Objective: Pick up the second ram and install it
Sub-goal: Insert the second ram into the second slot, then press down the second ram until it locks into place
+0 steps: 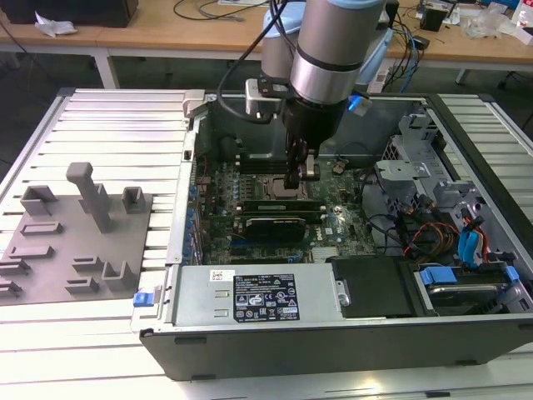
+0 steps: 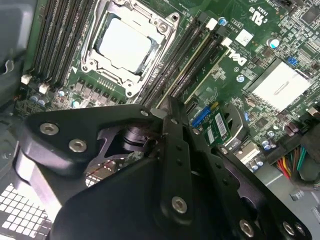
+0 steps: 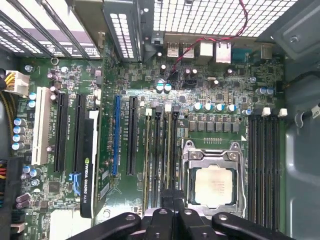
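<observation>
The gripper (image 3: 172, 200) has its fingers drawn almost together, and the thin upper edge of the second ram (image 3: 169, 150) seems pinched between them. The stick stands directly under the gripper, in 1 of the slots just beside the CPU socket (image 3: 214, 182).

To do this step well, I think the stick must stay upright and in line with its slot, and the push must go straight down and evenly, so that both end latches can close. A tilt could jam 1 end.

Beyond the socket from the gripper lie 4 more dark slots (image 3: 262, 165). On the gripper's other side sits a black expansion card (image 3: 87, 165) with printed letters. Farther off, the power supply carries a white label (image 1: 262, 302); I do not read the print here.
</observation>
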Robot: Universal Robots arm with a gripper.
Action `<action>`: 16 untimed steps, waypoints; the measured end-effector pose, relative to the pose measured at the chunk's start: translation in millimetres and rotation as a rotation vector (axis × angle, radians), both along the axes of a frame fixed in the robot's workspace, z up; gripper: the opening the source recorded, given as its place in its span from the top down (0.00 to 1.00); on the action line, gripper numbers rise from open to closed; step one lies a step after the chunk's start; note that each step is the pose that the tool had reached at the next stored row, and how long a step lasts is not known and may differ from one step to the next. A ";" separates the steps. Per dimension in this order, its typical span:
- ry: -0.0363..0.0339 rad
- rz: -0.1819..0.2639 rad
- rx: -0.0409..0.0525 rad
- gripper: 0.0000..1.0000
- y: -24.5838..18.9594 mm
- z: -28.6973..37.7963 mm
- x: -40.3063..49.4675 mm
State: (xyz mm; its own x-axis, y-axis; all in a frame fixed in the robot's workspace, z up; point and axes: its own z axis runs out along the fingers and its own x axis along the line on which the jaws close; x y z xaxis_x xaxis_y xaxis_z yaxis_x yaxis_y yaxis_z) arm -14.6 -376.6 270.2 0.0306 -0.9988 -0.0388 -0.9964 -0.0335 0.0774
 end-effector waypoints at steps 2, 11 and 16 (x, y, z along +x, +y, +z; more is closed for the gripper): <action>0.0000 0.000 -0.0001 0.89 0.0 0.2 0.0; 0.0078 0.000 0.0000 0.89 0.0 -5.6 22.5; 0.0085 0.000 0.0000 0.89 0.0 -18.7 40.9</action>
State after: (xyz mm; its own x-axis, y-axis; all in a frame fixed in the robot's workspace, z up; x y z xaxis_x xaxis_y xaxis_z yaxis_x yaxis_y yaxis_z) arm 26.3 -376.6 251.4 0.0304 -0.9988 -0.0390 -0.9957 -0.0336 0.0858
